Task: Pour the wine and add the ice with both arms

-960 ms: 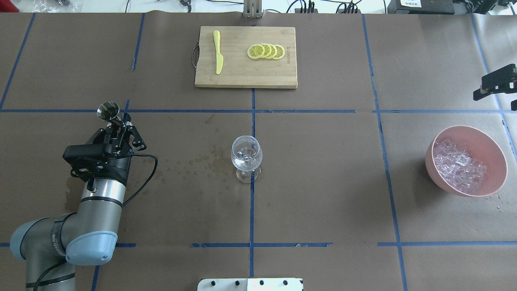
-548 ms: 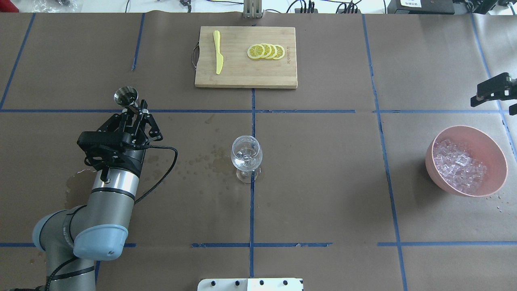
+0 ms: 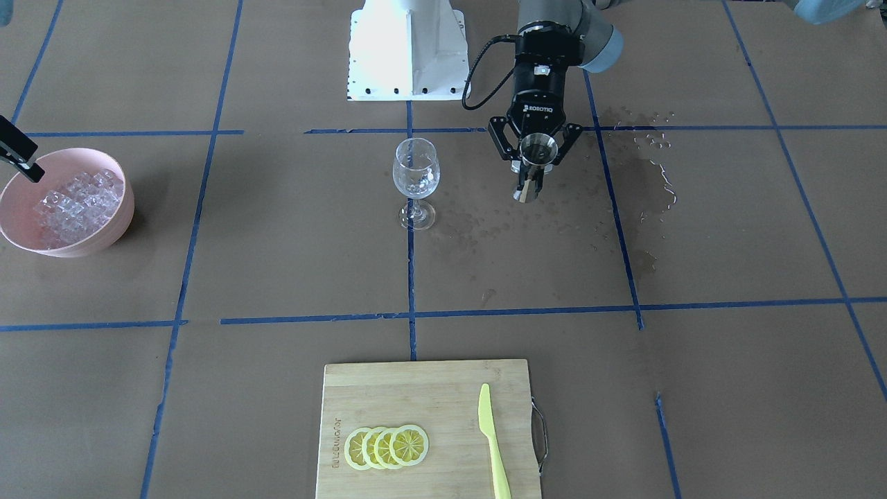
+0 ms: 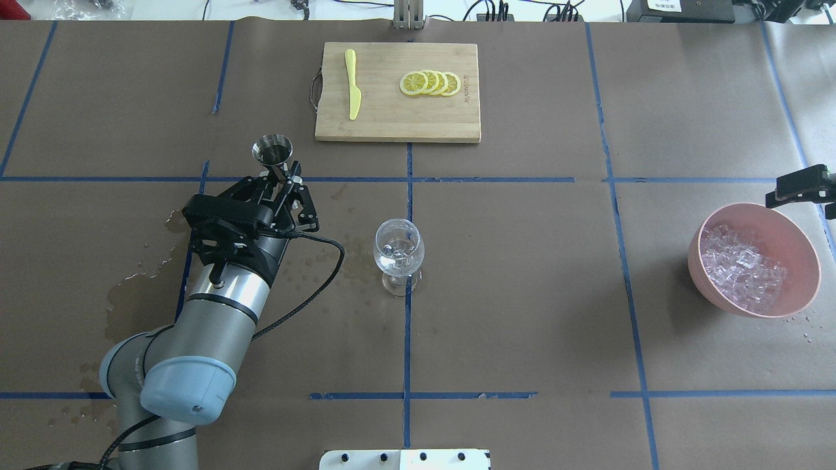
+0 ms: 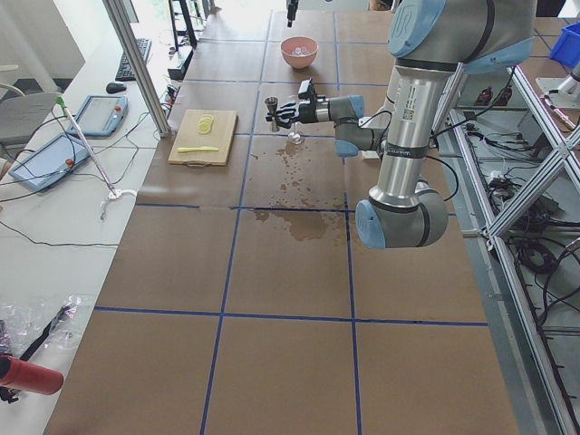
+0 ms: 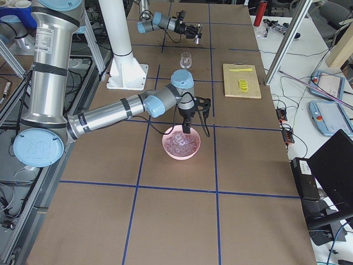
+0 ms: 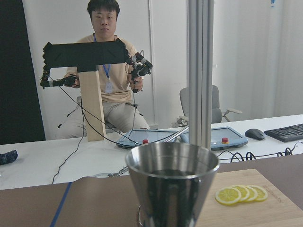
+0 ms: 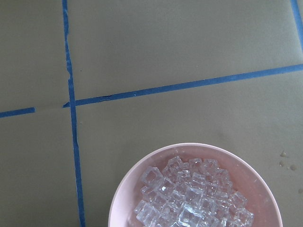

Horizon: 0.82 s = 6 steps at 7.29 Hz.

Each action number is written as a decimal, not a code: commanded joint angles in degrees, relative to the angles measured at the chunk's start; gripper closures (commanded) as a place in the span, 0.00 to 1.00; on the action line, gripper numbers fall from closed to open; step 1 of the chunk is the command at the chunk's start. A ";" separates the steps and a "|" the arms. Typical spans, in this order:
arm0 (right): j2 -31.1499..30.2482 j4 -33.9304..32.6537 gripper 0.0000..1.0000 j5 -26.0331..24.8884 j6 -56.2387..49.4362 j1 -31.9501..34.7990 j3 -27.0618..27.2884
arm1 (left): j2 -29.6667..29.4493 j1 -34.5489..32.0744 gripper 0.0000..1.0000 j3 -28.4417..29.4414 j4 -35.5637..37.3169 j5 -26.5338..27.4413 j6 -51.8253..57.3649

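Lining up the pour: glass sits to the robot's right of the loaded claw

Left claw [image 4: 282,185] is clamped on the waist of a steel jigger [image 4: 272,150], and the left wrist view shows that jigger standing upright, mouth up, long axis vertical. Its inside is dark there, so how much wine it carries I cannot tell. The wine glass [image 4: 398,251] stands on the centre tape line, apart from the claw and off to the robot's right of it, with nothing between the two but a scatter of wet droplets [image 4: 313,264] on the worktop [image 4: 522,294]. That's the relation that counts: my read is the left arm has to travel sideways to its right to bring the jigger's lip over the rim, then tip it. Left arm is clearly the nearer one to the glass.

Over on the far side, the right claw [image 4: 800,186] hangs at the far rim of the pink bowl [image 4: 793,228], fingers reading as apart and carrying nothing. The ice [image 4: 741,267] is heaped inside that bowl, and the right wrist view looks straight down at it. Bowl and glass are well apart, so ice looks like the later leg
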 commanded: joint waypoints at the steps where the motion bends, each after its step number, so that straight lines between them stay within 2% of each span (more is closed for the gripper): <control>1: -0.42 1.61 0.00 -0.75 1.76 -1.43 -0.01 | -2.49 0.27 1.00 -0.34 0.03 -7.51 4.02; 4: -0.42 1.70 0.00 -1.90 2.03 -2.84 -0.01 | -3.38 0.28 1.00 -0.42 0.12 -7.54 12.56; 6: -0.85 3.71 0.00 -1.98 3.60 -3.45 -0.10 | -3.46 0.36 1.00 -0.25 0.12 -7.11 14.16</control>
